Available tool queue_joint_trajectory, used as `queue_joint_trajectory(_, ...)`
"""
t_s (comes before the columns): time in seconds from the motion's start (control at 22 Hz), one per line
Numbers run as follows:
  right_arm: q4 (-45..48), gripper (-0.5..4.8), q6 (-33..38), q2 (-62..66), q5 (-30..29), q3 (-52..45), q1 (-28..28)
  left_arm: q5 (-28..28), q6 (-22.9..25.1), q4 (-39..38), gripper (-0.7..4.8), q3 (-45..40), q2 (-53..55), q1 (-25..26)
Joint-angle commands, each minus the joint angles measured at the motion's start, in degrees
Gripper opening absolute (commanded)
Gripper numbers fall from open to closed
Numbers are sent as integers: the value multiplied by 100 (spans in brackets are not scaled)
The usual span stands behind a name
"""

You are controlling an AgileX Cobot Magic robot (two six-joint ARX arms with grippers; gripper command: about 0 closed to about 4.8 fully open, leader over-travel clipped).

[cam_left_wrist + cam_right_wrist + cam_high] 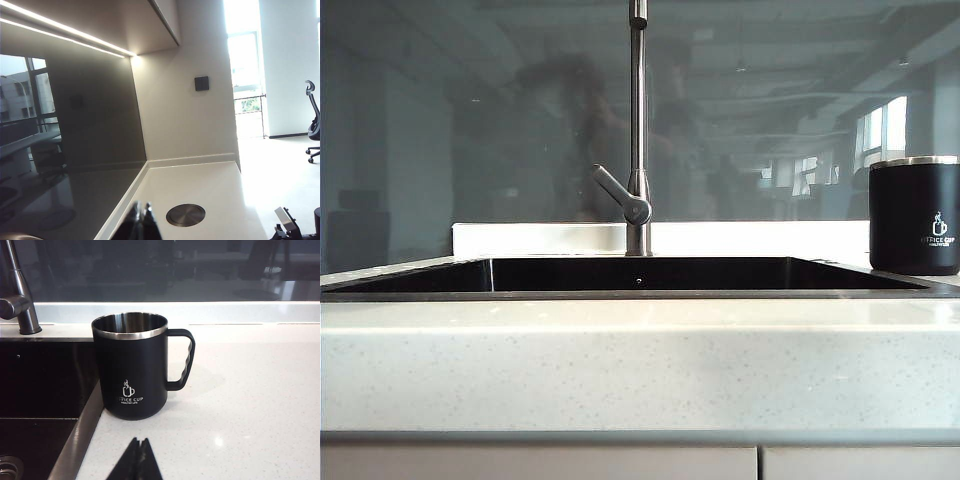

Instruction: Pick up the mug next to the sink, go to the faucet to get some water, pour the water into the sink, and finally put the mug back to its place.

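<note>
The matte black mug [914,216] with a silver rim stands upright on the white counter just right of the sink [640,276]. The right wrist view shows the mug [131,367] empty, its handle turned away from the basin. My right gripper [139,441] is shut and empty, hovering over the counter a short way in front of the mug. The faucet [638,130] rises behind the middle of the sink, and its base [22,305] shows beside the basin. My left gripper [141,205] is nearly shut, over the counter edge by the dark backsplash. Neither arm appears in the exterior view.
A round steel cover [185,215] is set in the white counter [210,190] near my left gripper. A dark glass backsplash [470,120] runs behind the sink. The drain [7,467] lies in the basin's floor. An office chair [314,125] stands far off.
</note>
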State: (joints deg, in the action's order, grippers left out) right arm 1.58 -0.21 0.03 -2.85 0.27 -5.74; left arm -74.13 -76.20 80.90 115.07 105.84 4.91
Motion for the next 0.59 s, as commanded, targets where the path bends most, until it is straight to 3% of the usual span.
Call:
queue_joint_trajectory(0.05, 101, -5, 22, -11, -7, -20, -4, -188, -227, 107, -4, 22, -31, 4)
queue_joint_trajectory(0.23, 101, -5, 22, -11, -7, -20, -4, -387, 243, -372, -4, 22, -50, -15)
queue_joint_trajectory(0.45, 103, -5, 22, -11, -7, -20, -4, -437, 1709, -2730, -4, 20, -476, -85)
queue_joint_trajectory(0.5, 101, -5, 20, -11, -7, -20, -4, -400, 2741, -4376, -4, 20, -754, -83)
queue_joint_trajectory(0.54, 101, -5, 20, -11, -9, -20, -4, -271, 3541, -5447, -4, 20, -927, -83)
queue_joint_trajectory(0.59, 101, -5, 20, -11, -7, -20, -4, 195, 4911, -7259, -4, 22, -1222, -83)
